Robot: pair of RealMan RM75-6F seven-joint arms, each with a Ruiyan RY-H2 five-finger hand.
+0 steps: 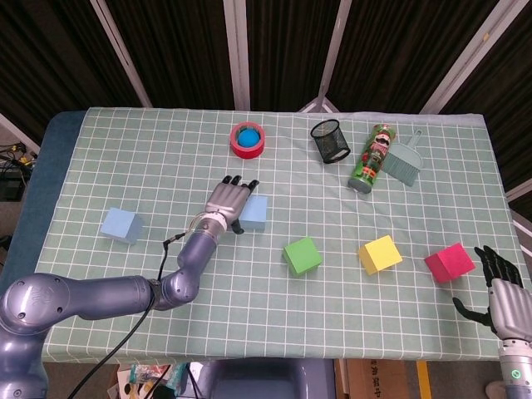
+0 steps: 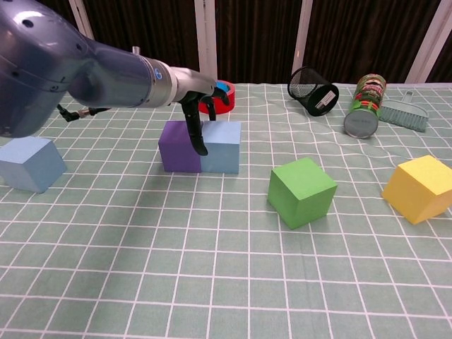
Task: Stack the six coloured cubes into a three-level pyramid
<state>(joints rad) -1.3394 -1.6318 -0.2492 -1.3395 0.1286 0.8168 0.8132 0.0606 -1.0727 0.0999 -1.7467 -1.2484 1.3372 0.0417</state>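
Far left on the green checked tablecloth (image 1: 125, 158): a light blue cube (image 1: 121, 225), alone, well apart from the rest. Next, a purple cube (image 2: 180, 146) and a second pale blue cube (image 2: 222, 147) side by side, faces touching, purple on the left. Above that pair, the left hand (image 1: 226, 202), palm down, fingers (image 1: 236, 181) stretched flat and slightly apart over the purple cube's top; thumb (image 2: 197, 134) hanging down in front of the seam between the two cubes in the chest view. Nothing grasped there; whether the palm presses on the purple cube, cannot tell. Behind, toward the far edge, a red tape roll (image 1: 247, 139) with a blue ball (image 1: 248, 135) sitting in its hole. Further right, a green cube (image 1: 302, 256) near the table's middle, turned at an angle to the grid. Behind it, a black mesh cup (image 1: 330, 140) tipped on its side, then a nutcracker-print can (image 1: 371, 157) lying down, just beside a small teal brush (image 1: 402, 160). Right again, a yellow cube (image 1: 380, 253), then a red cube (image 1: 450, 263) near the front right edge, each apart from its neighbours. All six cubes at table level, none stacked. Far right, above the table's front right corner, the right hand (image 1: 499, 287), released, fingers spread and holding nothing, just beside the red cube without touching.
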